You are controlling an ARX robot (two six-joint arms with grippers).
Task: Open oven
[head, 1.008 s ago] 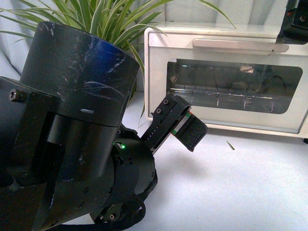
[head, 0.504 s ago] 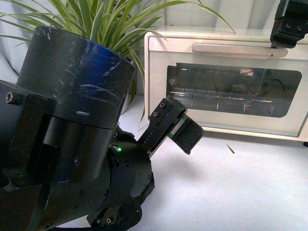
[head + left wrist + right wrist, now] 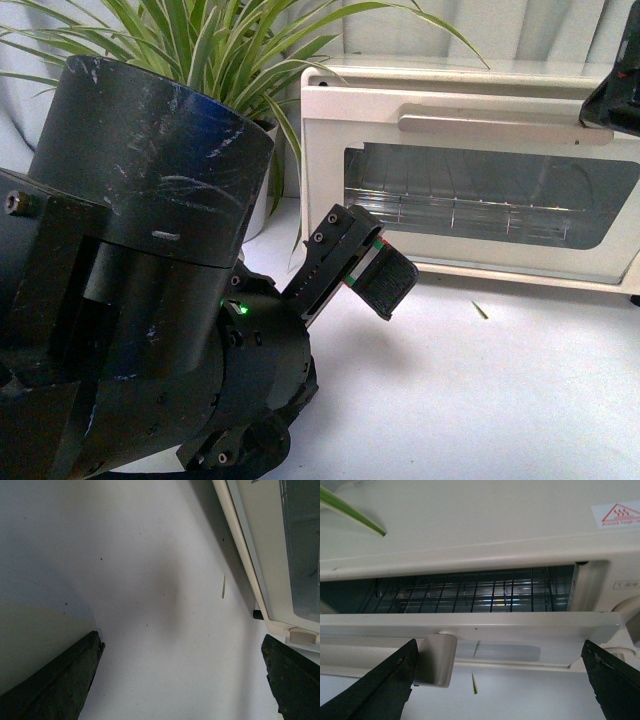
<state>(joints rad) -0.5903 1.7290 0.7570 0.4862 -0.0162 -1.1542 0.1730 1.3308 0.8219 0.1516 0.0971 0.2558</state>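
Oven [image 3: 470,190] sat on the white table [image 3: 125,555] beside a leafy plant [image 3: 200,50], its door [image 3: 470,625] tipped ajar at the top, with the wire rack [image 3: 470,592] showing through the gap. My right gripper [image 3: 499,645] hung at the bar handle [image 3: 500,125], fingers spread wide, gripping nothing. My left gripper [image 3: 181,637], likewise spread, hovered above the table.

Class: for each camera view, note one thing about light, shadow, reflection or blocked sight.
Front view: the near, dark left arm blocks much of the scene, and the oven window shows reflections. Left wrist view: a soft grey shadow lies on the white table beside the oven. Right wrist view: the metal rack glints through the door gap.
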